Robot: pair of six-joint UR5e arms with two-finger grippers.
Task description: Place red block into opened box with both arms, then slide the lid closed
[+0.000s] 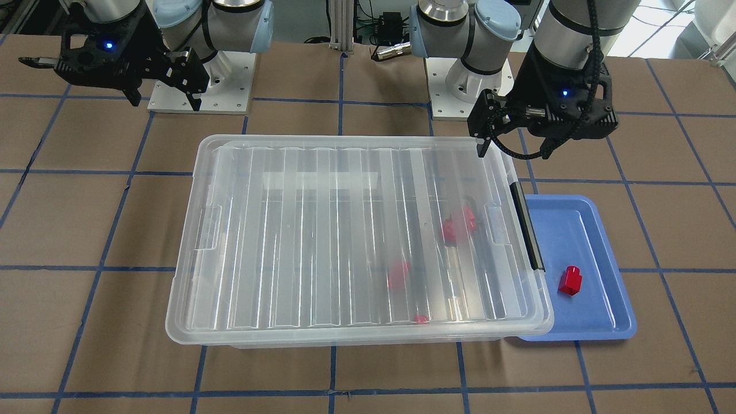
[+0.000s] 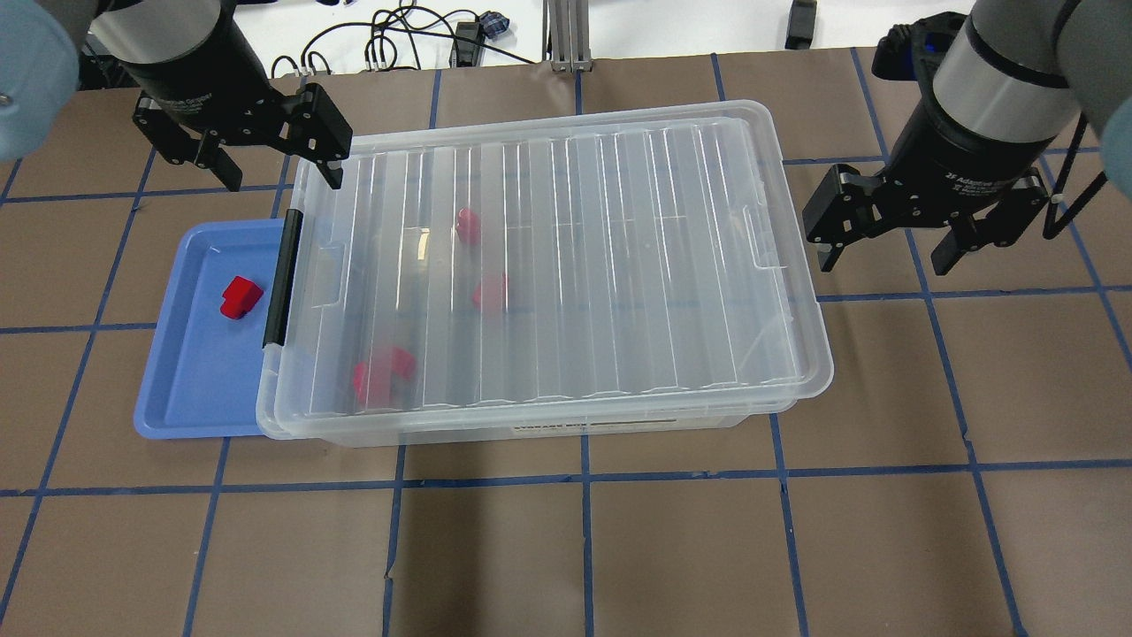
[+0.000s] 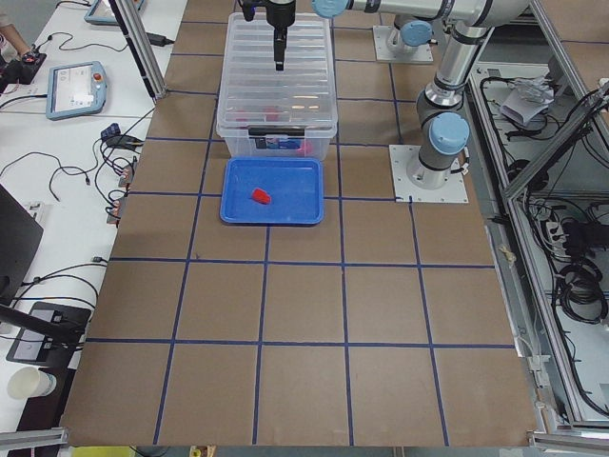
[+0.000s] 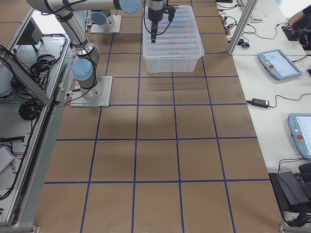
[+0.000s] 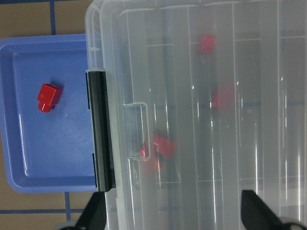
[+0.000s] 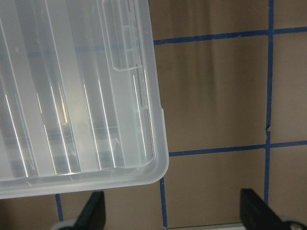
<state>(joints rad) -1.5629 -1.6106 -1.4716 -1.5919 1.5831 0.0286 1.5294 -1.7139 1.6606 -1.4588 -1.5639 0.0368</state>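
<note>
One red block (image 2: 239, 296) lies on the blue tray (image 2: 190, 389) beside the box's black-clip end. The box (image 2: 531, 426) stands mid-table with the ribbed clear lid (image 2: 601, 265) lying over it and covering it. Through the lid I see four more red blocks (image 2: 382, 373), blurred, in the half near the clip (image 2: 281, 279). My left gripper (image 2: 283, 177) hangs open above the box's clip-end far corner, holding nothing. Beyond the opposite short end of the box my right gripper (image 2: 884, 264) hovers open and empty over the table.
The blue tray (image 1: 598, 322) touches the box's clip end and is partly tucked under its rim. Both arm bases (image 1: 201, 86) stand on plates behind the box. Brown table surface with a blue tape grid lies all around.
</note>
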